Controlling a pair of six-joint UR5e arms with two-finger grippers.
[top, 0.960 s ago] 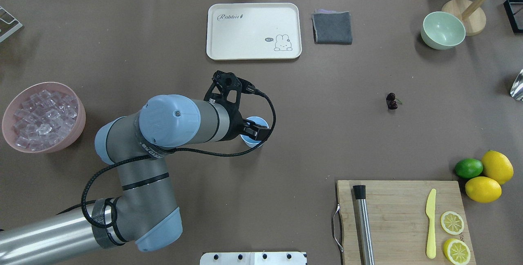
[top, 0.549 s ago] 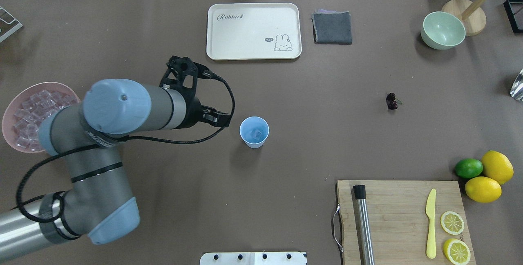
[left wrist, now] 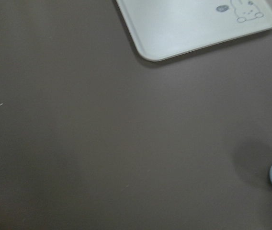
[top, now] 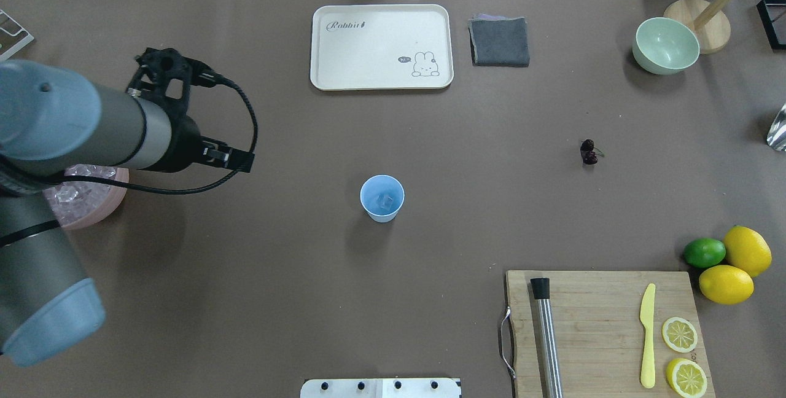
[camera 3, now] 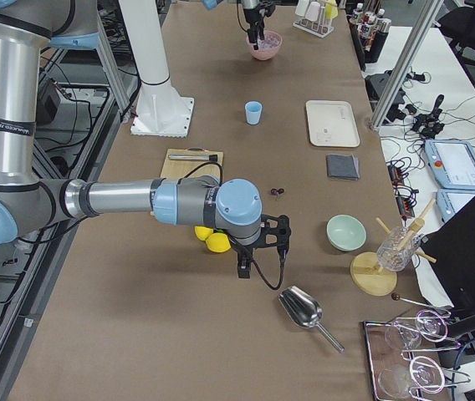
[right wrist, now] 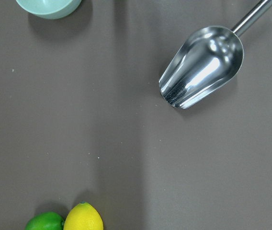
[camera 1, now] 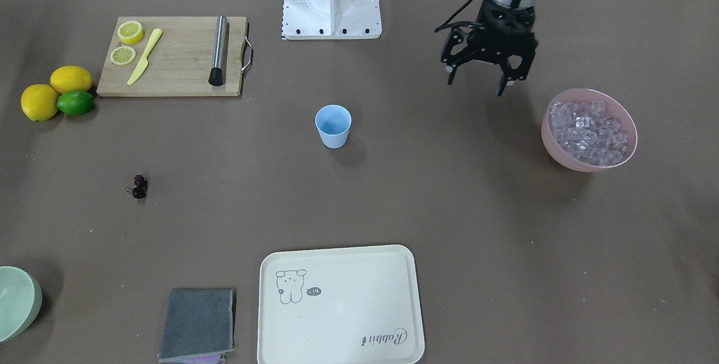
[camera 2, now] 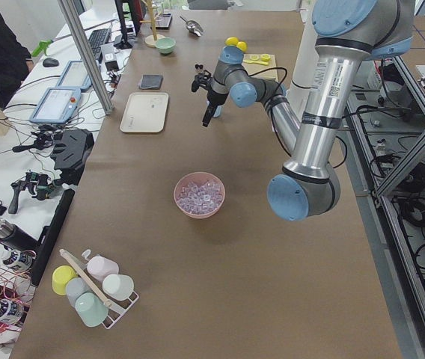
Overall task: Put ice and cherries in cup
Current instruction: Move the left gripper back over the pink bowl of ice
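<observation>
Hovering left tool (camera 1: 475, 86) near bowl (camera 1: 557, 150) rim.

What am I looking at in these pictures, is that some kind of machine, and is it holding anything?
It is a robot with two jointed arms at a brown table, each ending in a two-finger gripper. The pictures come from cameras above, across the table, at both ends and on each wrist. The left gripper hangs open and empty near a pink bowl of ice. The right gripper hovers by the lemons; it is open. A blue cup holds an ice cube; the cherries lie on the table.
</observation>
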